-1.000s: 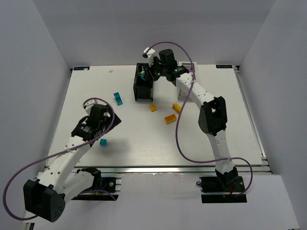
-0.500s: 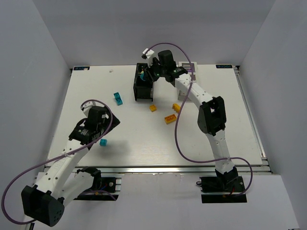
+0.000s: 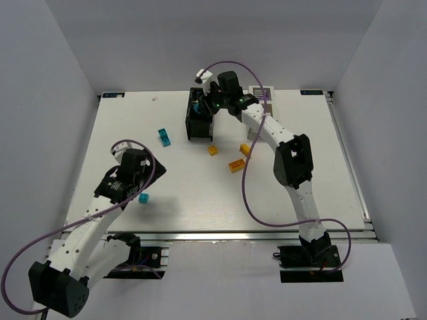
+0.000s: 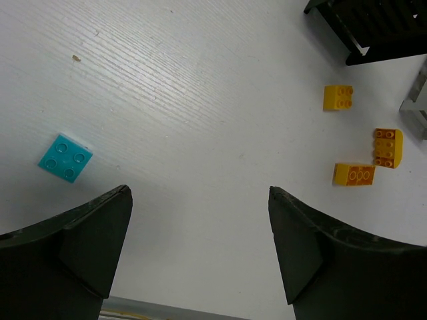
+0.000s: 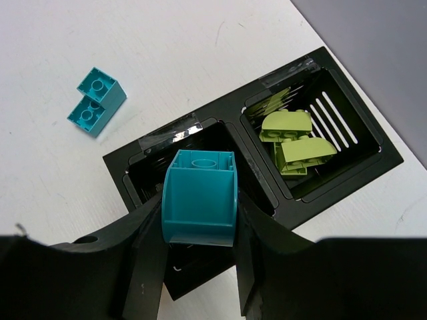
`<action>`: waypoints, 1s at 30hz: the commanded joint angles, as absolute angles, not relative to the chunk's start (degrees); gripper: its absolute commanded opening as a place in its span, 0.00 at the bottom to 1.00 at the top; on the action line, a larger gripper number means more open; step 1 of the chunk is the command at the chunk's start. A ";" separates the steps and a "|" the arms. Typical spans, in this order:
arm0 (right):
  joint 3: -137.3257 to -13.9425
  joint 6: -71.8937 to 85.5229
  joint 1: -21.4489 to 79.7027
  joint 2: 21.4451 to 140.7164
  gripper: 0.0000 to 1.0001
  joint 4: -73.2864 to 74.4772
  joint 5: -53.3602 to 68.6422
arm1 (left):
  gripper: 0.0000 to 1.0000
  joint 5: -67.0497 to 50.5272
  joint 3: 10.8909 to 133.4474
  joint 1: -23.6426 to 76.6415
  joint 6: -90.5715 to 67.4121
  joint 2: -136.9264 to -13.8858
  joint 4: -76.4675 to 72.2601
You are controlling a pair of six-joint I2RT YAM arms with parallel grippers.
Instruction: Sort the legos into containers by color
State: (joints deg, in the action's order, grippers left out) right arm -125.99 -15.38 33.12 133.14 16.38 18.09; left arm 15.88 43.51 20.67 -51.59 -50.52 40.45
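My right gripper (image 5: 199,217) is shut on a cyan lego (image 5: 200,197) and holds it over the near-left compartment of the black container (image 5: 220,123). The far-right compartment holds several lime green legos (image 5: 293,143). In the top view this gripper (image 3: 202,107) hangs over the black container (image 3: 198,127). My left gripper (image 4: 200,197) is open and empty above the table. A small cyan lego (image 4: 65,158) lies left of it. Three orange legos (image 4: 353,174) lie at its far right. The white container (image 3: 261,91) is mostly hidden behind the right arm.
Two joined cyan legos (image 5: 97,101) lie on the table left of the black container, also in the top view (image 3: 163,137). The orange legos (image 3: 236,165) sit in front of the containers. The small cyan lego (image 3: 143,198) lies beside the left wrist.
My right gripper has stayed nearly in place with the cyan lego, over the black container. My left arm has drawn back slightly toward the near-left.
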 commanded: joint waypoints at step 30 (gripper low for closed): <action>-98.01 -36.46 25.32 101.62 0.47 19.84 50.07 | 0.28 13.90 48.60 16.00 -43.78 -63.09 45.79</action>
State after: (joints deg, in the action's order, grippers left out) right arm -101.06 -29.61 27.81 109.10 16.69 35.40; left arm 16.14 45.93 17.39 -47.42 -60.42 44.97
